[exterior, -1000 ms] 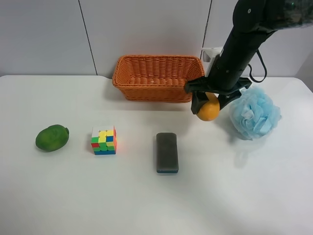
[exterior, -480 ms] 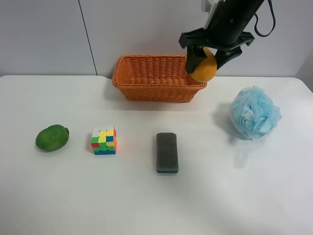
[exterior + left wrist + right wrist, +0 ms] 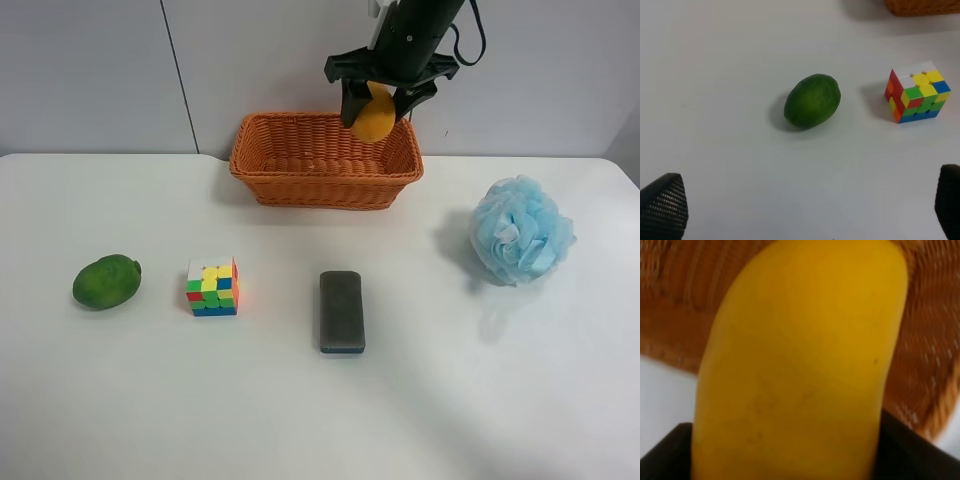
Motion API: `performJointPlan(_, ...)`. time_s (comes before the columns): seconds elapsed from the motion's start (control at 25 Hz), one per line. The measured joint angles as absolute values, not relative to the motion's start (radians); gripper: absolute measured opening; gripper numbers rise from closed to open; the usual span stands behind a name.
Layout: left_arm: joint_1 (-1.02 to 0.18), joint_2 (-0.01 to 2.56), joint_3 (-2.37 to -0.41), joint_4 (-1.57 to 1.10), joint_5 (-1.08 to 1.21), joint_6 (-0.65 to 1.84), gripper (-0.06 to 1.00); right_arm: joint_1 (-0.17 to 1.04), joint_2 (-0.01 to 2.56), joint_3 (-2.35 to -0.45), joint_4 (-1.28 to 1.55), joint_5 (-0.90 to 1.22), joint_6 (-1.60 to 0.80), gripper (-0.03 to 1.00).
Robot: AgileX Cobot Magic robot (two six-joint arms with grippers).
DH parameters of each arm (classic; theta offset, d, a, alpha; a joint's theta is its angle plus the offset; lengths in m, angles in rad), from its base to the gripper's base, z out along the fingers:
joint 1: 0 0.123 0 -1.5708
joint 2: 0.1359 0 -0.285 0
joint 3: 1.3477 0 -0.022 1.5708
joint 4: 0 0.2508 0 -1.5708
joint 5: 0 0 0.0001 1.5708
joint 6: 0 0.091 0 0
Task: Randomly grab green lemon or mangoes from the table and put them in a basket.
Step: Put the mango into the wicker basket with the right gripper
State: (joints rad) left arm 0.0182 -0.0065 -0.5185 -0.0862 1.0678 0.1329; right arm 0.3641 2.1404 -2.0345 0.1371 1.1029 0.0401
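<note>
The orange-yellow mango (image 3: pixel 375 115) is held in my right gripper (image 3: pixel 379 103), raised over the right part of the orange-brown wicker basket (image 3: pixel 300 175) at the back of the white table (image 3: pixel 300 400). In the right wrist view the mango (image 3: pixel 800 365) fills the frame with the basket (image 3: pixel 935 340) behind it. The dark green lemon (image 3: pixel 106 281) lies at the exterior high view's left. It also shows in the left wrist view (image 3: pixel 812 100). My left gripper (image 3: pixel 805 210) is open above the table, apart from the lemon, with only its fingertips (image 3: pixel 662 205) showing.
A multicoloured puzzle cube (image 3: pixel 212 287) sits right of the lemon, also in the left wrist view (image 3: pixel 917 91). A dark grey eraser block (image 3: pixel 342 311) lies mid-table. A blue bath pouf (image 3: pixel 522 230) sits at the right. A grey panel wall stands behind the basket.
My right gripper has lifted the mango from beside the pouf, up and to the left, until it hangs over the basket's right part. Nothing else has moved.
</note>
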Motion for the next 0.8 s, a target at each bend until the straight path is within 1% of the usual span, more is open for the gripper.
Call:
performJointPlan(0.44, 0.018, -0.007, -0.518, -0.086, 1.068, 0.133, 0.99, 0.365, 2.330, -2.058, 0.055, 0.851, 0.032, 0.65)
performJointPlan(0.8, 0.018, -0.007, -0.518, -0.086, 1.068, 0.133, 0.99, 0.365, 2.362, -2.058, 0.000, 0.796, 0.032, 0.65)
